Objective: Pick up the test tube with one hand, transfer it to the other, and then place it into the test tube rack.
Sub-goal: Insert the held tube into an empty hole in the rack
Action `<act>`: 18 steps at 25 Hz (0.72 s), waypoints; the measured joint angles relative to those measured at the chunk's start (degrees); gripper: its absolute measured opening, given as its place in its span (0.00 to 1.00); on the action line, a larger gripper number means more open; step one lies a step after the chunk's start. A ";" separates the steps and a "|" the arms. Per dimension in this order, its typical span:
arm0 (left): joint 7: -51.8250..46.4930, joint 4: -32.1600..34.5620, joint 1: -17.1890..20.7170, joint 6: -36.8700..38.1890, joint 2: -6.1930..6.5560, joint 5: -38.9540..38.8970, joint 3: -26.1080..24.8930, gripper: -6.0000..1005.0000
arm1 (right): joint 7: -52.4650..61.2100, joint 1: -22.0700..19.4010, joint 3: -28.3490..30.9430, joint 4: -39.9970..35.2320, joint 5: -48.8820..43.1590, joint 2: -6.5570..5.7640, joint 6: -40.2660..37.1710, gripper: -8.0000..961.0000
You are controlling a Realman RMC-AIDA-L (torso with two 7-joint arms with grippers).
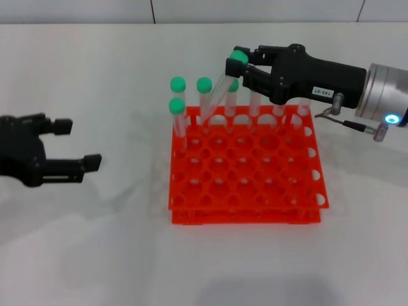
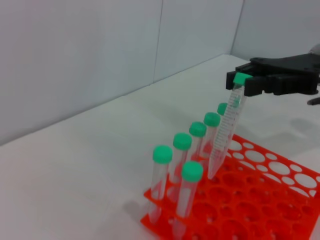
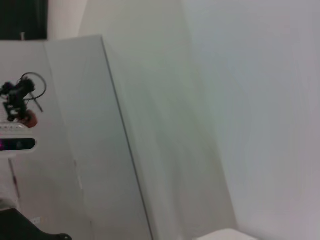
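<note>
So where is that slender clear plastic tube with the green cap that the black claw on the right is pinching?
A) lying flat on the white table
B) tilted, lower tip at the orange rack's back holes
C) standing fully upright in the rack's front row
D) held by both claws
B: the right gripper pinches the slender clear test tube near its green cap, and it leans with its tip at the bright orange plastic rack.

- Table (image 1: 95, 242): white, plain top, meeting a pale wall at the far edge.
- Test tube rack (image 1: 245, 185): orange, two-tiered, standing directly on it.
</note>
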 joint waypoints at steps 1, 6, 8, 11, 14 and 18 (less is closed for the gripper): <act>0.70 -0.90 0.50 -0.13 0.00 -0.21 -0.28 0.88 | 0.74 0.10 0.02 -0.69 -1.12 -0.16 0.12 0.28; 4.54 -5.81 2.10 -0.42 0.01 -0.54 -2.50 0.88 | 3.50 0.03 0.10 -4.25 -5.06 -0.67 0.71 0.28; 6.17 -7.45 2.49 -0.43 0.02 -0.28 -3.07 0.88 | 4.13 -0.05 0.14 -5.12 -5.69 -0.77 1.39 0.28; 8.31 -9.16 2.93 -0.45 0.02 0.02 -4.22 0.88 | 5.30 0.23 0.19 -6.11 -7.40 -0.96 2.50 0.28; 10.27 -10.75 3.07 -0.32 0.02 -0.17 -5.02 0.88 | 7.46 0.36 0.18 -8.30 -10.75 -1.09 3.92 0.28; 11.69 -11.93 2.73 -0.14 0.05 0.20 -5.14 0.88 | 11.01 0.02 0.17 -12.36 -15.91 -0.83 6.09 0.28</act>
